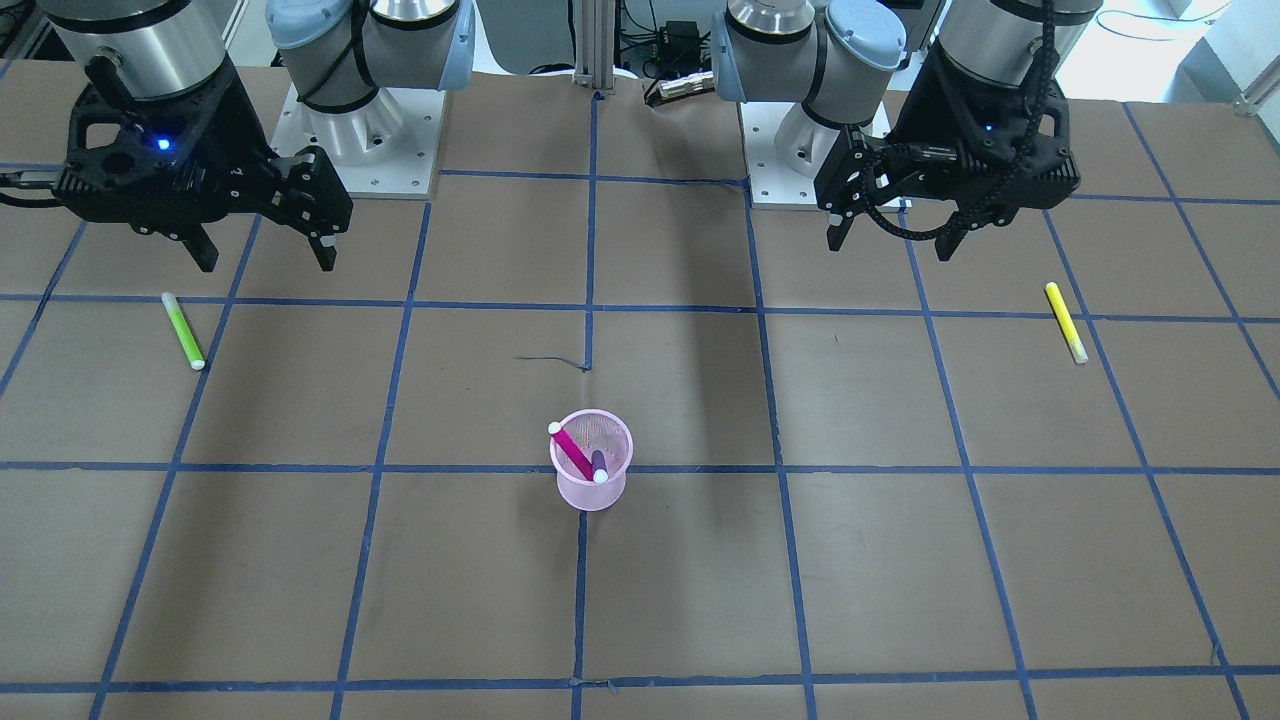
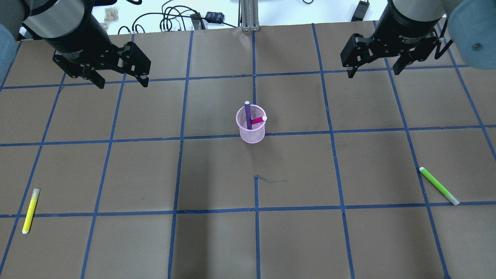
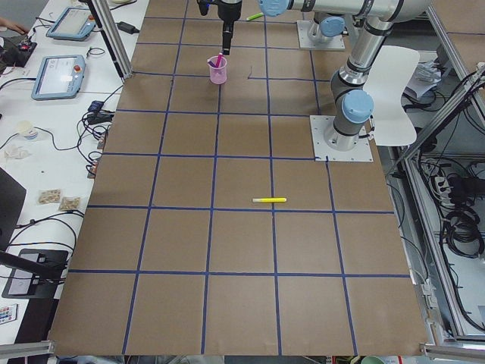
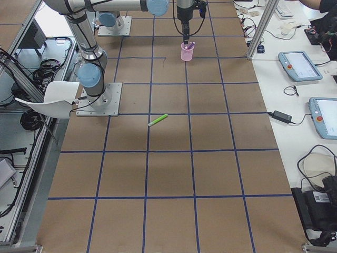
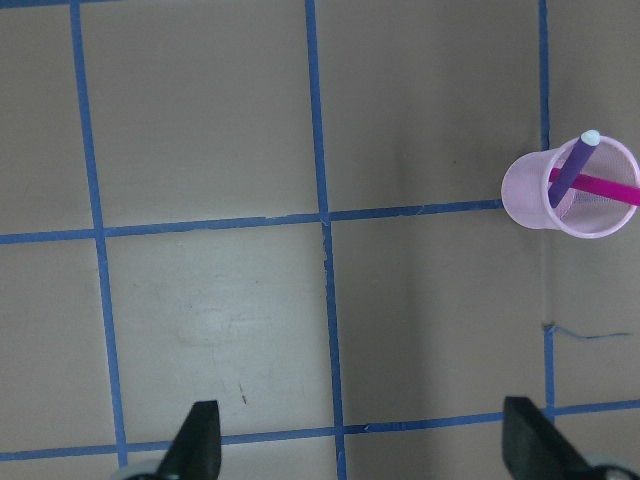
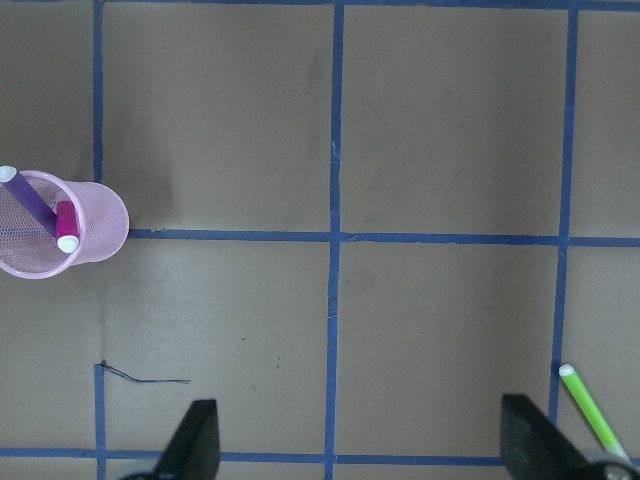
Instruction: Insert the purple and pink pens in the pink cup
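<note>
— Two pens stand in the pink cup [image 2: 252, 131] near the middle of the table [image 2: 217, 240]: a purple pen [image 2: 248, 114] and a pink pen [image 2: 258, 120], both leaning on the rim.
— And the grippers?
— From overhead, the left gripper [image 2: 123, 83] hangs at ten o'clock from the cup, jaws spread wide, holding nothing. The right gripper [image 2: 374, 72] is at two o'clock, equally wide and empty.
— Anything else?
— A yellow pen [image 2: 30, 211] lies at eight o'clock, a green pen [image 2: 439, 185] at four.

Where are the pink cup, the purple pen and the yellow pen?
pink cup [image 2: 252, 136], overhead view, lower wall.
purple pen [image 2: 248, 115], overhead view, mid-barrel.
yellow pen [image 2: 30, 211], overhead view, mid-barrel.
</note>
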Action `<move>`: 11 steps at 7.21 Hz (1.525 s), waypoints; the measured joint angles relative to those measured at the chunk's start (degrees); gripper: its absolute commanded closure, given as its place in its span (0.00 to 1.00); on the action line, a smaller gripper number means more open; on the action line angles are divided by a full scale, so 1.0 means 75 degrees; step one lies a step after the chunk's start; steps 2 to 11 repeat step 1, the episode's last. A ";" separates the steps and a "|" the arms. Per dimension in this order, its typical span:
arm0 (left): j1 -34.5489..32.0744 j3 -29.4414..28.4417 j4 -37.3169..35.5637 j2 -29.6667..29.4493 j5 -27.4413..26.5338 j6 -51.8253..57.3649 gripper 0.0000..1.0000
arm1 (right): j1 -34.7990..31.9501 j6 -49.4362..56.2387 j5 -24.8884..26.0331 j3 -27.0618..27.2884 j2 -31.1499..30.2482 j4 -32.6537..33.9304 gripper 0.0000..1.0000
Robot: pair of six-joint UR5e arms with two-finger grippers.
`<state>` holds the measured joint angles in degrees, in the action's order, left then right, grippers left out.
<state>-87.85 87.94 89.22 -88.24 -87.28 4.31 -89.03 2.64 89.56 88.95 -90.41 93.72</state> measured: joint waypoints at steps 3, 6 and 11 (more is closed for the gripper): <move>0.0018 -0.0003 -0.0030 0.0003 -0.0029 -0.0141 0.00 | 0.0000 0.0000 -0.0003 0.0000 -0.0001 -0.0003 0.00; 0.0018 -0.0003 -0.0030 0.0003 -0.0029 -0.0141 0.00 | 0.0000 0.0000 -0.0003 0.0000 -0.0001 -0.0003 0.00; 0.0018 -0.0003 -0.0030 0.0003 -0.0029 -0.0141 0.00 | 0.0000 0.0000 -0.0003 0.0000 -0.0001 -0.0003 0.00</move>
